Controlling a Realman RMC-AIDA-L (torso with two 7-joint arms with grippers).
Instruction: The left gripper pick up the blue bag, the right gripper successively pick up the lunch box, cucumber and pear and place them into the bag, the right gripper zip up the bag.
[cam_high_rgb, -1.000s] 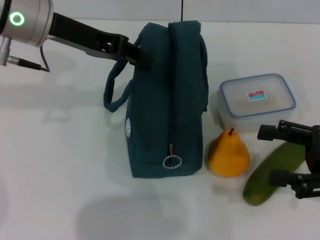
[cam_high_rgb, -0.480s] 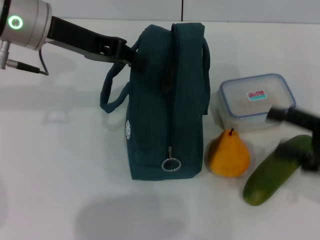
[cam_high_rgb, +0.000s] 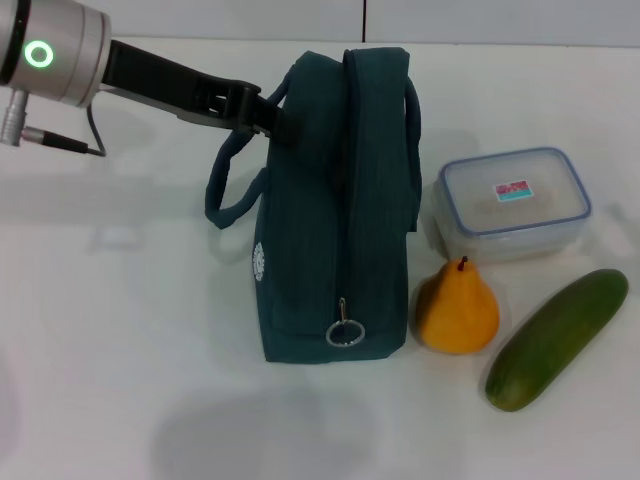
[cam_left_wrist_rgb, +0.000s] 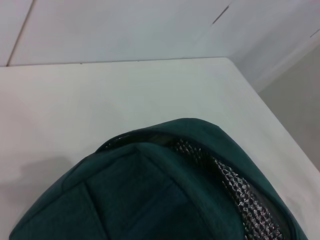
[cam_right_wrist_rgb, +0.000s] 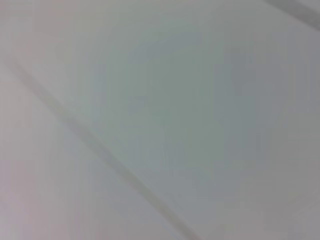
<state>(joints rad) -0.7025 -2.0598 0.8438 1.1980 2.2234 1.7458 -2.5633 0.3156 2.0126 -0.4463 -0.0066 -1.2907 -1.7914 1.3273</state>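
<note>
The bag (cam_high_rgb: 335, 210) stood on the table (cam_high_rgb: 120, 340), its long axis running away from the robot, zipper along the top with the ring pull (cam_high_rgb: 345, 333) at the near end. Whether the zipper was open could not be told, though the left wrist view showed a dark mesh edge at the far end. The left gripper (cam_high_rgb: 268, 112) was at the bag's far left corner, pinched on the fabric by the handle (cam_high_rgb: 232, 185); the bag did not look lifted.

To the bag's right lay the lunch box (cam_high_rgb: 513, 203), with the pear (cam_high_rgb: 458, 308) just nearer, close beside the bag, and the cucumber (cam_high_rgb: 556, 339) lying slantwise farthest right. These were on the right arm's side, but the right gripper was out of sight, its camera showing only blank surface.

The box lid bore a small red and teal label, unreadable; a pale round emblem on the bag's side was also illegible.
</note>
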